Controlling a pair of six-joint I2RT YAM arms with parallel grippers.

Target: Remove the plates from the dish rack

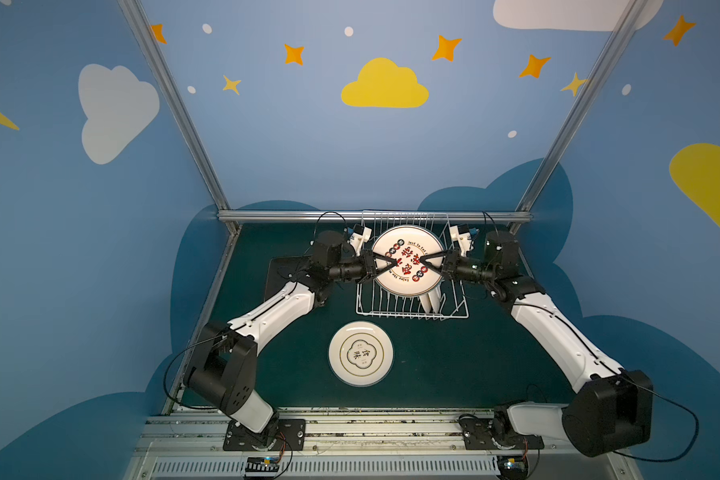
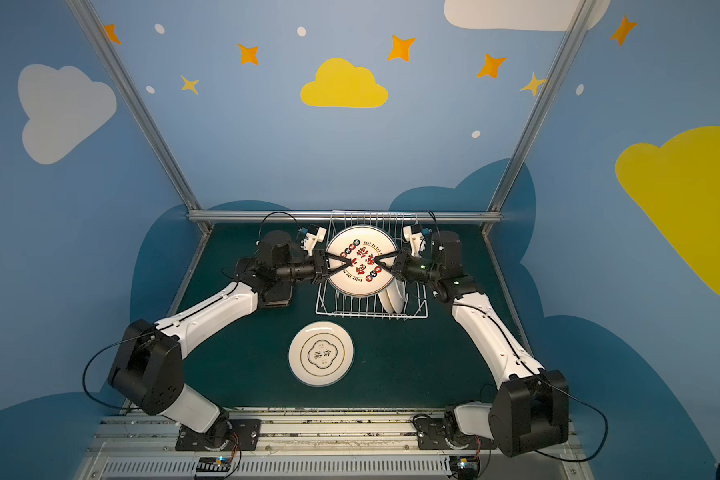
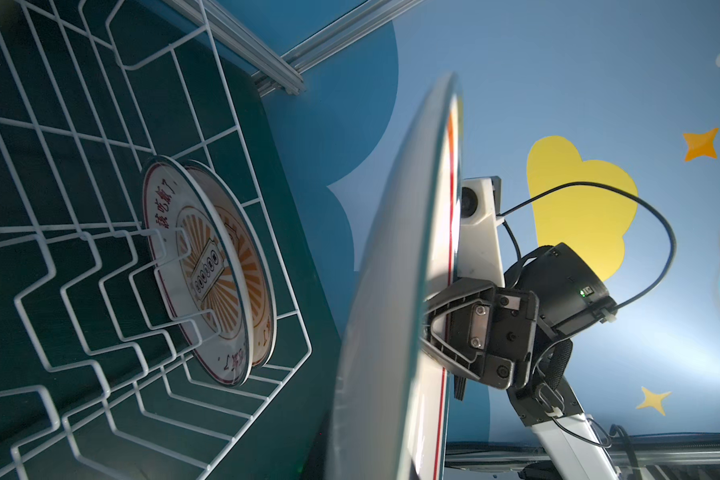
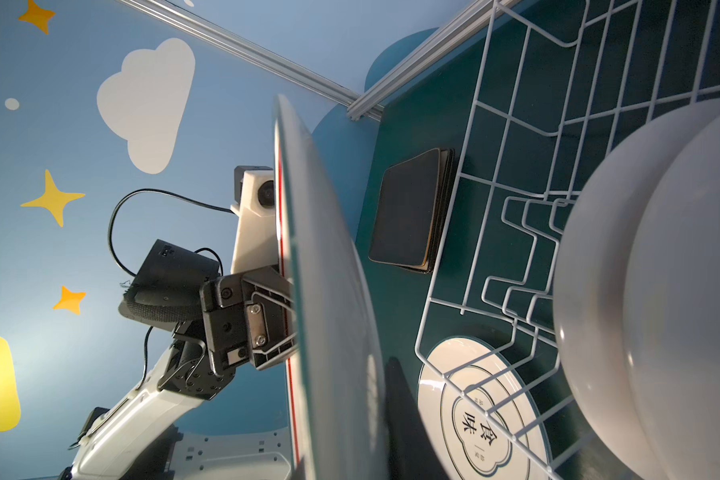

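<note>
Left gripper (image 1: 393,263) and right gripper (image 1: 421,260) are each pinching opposite rims of one round red-printed plate (image 1: 408,286), holding it clear above the dish rack (image 1: 391,314), printed face pointing up, back facing the wires; round, so no long axis. Nearest, a flat plate (image 1: 361,353) is lying on the green table (image 1: 474,365). Beyond, two plates (image 1: 432,300) are standing on edge in the rack's right side; a black square stack (image 1: 277,274) is sitting left of it. Blue cloud-and-star walls (image 1: 308,145) are closing in behind.
</note>
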